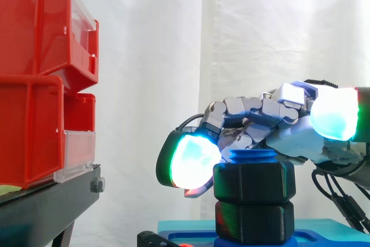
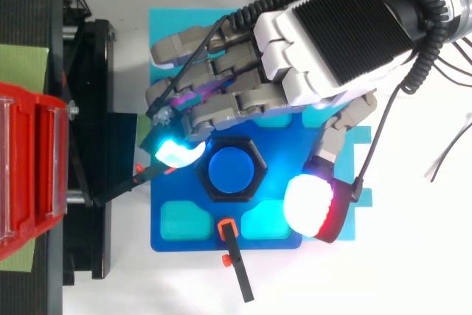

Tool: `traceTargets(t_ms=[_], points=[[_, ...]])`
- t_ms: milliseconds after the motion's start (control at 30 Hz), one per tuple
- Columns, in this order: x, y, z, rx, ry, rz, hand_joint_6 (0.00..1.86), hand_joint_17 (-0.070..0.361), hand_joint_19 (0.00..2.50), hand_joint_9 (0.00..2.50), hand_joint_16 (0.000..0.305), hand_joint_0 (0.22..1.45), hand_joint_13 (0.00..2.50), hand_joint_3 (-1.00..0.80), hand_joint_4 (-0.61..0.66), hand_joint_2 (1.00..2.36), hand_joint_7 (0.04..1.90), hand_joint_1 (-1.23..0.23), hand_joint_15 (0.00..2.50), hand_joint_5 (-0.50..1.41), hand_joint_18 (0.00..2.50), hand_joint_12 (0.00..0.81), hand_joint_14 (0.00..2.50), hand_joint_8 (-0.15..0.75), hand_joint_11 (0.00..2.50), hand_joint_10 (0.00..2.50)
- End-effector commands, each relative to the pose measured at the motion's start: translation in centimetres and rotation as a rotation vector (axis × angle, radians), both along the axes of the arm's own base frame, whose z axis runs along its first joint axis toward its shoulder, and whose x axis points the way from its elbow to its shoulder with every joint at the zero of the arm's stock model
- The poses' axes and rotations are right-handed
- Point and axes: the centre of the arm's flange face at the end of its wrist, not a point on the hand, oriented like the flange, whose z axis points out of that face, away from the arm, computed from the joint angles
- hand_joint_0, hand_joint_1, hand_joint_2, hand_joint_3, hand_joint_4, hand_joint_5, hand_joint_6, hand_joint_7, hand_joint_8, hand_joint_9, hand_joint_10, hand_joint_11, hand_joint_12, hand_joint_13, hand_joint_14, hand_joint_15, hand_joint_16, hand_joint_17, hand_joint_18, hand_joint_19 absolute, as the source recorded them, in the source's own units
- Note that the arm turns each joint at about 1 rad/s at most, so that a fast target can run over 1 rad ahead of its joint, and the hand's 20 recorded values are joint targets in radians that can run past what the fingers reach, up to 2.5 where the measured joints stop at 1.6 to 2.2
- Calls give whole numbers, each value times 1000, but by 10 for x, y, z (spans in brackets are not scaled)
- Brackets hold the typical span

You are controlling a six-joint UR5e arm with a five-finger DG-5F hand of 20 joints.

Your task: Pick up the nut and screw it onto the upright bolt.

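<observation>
Black hexagonal nut sits on the blue upright bolt. The hand straddles it, fingers released: fingertip at ten o'clock, thumb clear at four.

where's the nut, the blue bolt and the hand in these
nut (image 1: 254,183): side view, front face of the upper black hexagon
bolt (image 2: 231,168): top view, its round blue top end
hand (image 2: 339,35): top view, the ribbed black back of it

The black hexagonal plastic nut sits on the upright blue plastic bolt; stacked red plastic bins stand to its left.
</observation>
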Motion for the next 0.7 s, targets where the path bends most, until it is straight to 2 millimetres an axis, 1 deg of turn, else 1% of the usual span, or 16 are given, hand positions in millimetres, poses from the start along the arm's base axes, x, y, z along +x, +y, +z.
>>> traceTargets(t_ms=[0, 133, 167, 233, 333, 400, 500, 667], points=[[0, -3, 0, -6, -4, -6, 505, 79, 0, 710, 35, 455, 515, -500, 316, 1000, 1190, -82, 0, -46, 209, 337, 0, 311, 0, 0], [-1, -6, 1, -12, -12, -13, 504, 77, 0, 752, 34, 460, 537, -500, 293, 1000, 1269, -93, 0, -26, 221, 332, 0, 310, 0, 0], [-1, -8, 0, -12, -11, -15, 504, 76, 0, 807, 34, 462, 547, -500, 290, 1000, 1318, -97, 0, -17, 226, 328, 0, 309, 0, 0], [-2, -10, 0, -13, -14, -16, 502, 73, 0, 838, 32, 466, 573, -500, 263, 1000, 1388, -106, 0, 3, 250, 319, 0, 308, 0, 0], [-2, -12, 0, -14, -14, -18, 500, 71, 0, 908, 32, 471, 608, -500, 232, 1000, 1458, -118, 0, 22, 292, 312, 0, 308, 0, 0], [-3, -14, 0, -14, -14, -21, 540, 67, 0, 953, 30, 474, 643, -500, 201, 1000, 1389, -130, 0, 24, 318, 303, 0, 302, 0, 0], [-3, -15, 0, -14, -14, -21, 601, 59, 0, 1092, 26, 478, 732, -500, 157, 1000, 1264, -144, 0, 29, 421, 281, 0, 289, 0, 0], [-3, -18, 0, -14, -14, -24, 645, 50, 0, 1236, 22, 485, 830, -500, 128, 1000, 1173, -164, 10, 37, 539, 251, 0, 272, 0, 0]])
